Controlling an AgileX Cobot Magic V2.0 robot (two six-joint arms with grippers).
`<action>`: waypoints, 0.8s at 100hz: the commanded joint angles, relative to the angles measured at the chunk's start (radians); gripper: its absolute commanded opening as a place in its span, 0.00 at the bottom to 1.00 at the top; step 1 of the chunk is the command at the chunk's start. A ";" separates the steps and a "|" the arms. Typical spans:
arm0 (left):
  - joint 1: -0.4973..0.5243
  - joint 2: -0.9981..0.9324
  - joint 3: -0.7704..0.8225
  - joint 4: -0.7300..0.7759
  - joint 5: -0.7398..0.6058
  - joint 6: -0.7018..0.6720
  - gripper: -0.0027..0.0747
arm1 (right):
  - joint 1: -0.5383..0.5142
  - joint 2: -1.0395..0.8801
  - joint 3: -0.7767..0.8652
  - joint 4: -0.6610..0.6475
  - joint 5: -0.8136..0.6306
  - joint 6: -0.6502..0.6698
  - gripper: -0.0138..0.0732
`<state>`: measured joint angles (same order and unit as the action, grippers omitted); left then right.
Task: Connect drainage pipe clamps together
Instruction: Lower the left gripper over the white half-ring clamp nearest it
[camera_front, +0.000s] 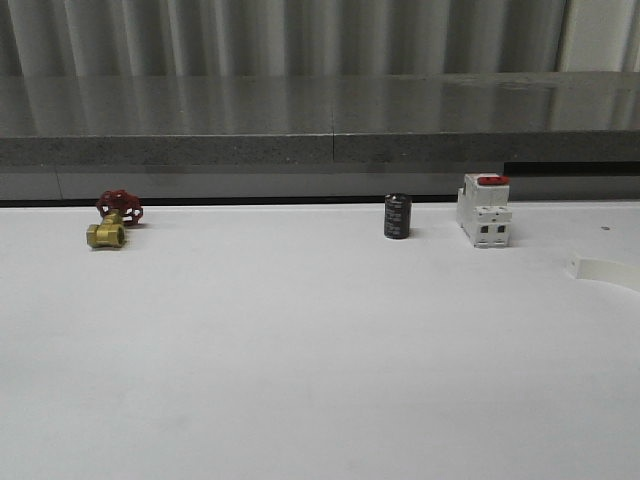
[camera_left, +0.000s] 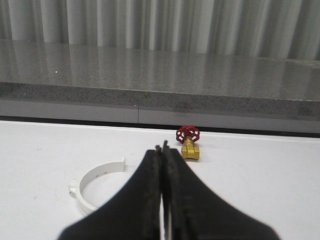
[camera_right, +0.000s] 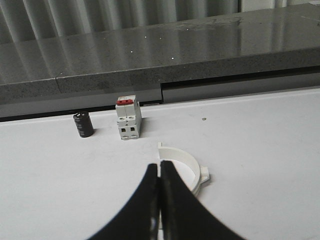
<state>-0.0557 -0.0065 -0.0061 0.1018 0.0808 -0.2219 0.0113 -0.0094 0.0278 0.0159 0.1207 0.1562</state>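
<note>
left gripper (camera_left: 162, 150) fingers pressed together, nothing held, white plastic semicircular clamp half (camera_left: 95, 185) lying on white table (camera_front: 300, 350) just beside it, right gripper (camera_right: 160, 170) likewise closed empty, second white clamp half (camera_right: 187, 167) just beyond its tips, near white red-topped breaker (camera_right: 128, 119)

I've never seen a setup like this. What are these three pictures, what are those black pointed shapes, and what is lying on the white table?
It is a two-armed robot. One camera looks forward over the table; the others ride on each wrist. The black shapes are the grippers: left gripper and right gripper, both closed and holding nothing. On the table lie a brass valve with a red handwheel, a black cylinder, and a white breaker with a red top. Ahead of each gripper lies a white half-ring pipe clamp: left clamp, right clamp. They lie apart.
</note>
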 joint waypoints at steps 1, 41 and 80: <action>-0.003 -0.031 0.037 -0.004 -0.081 0.002 0.01 | -0.006 -0.022 -0.016 -0.005 -0.084 -0.009 0.08; -0.003 -0.031 0.020 -0.004 -0.092 0.002 0.01 | -0.006 -0.022 -0.016 -0.005 -0.084 -0.009 0.08; -0.003 0.197 -0.329 -0.011 0.227 0.002 0.01 | -0.006 -0.022 -0.016 -0.005 -0.084 -0.009 0.08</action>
<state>-0.0557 0.0876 -0.2127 0.0961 0.2466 -0.2219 0.0113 -0.0094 0.0278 0.0159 0.1207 0.1562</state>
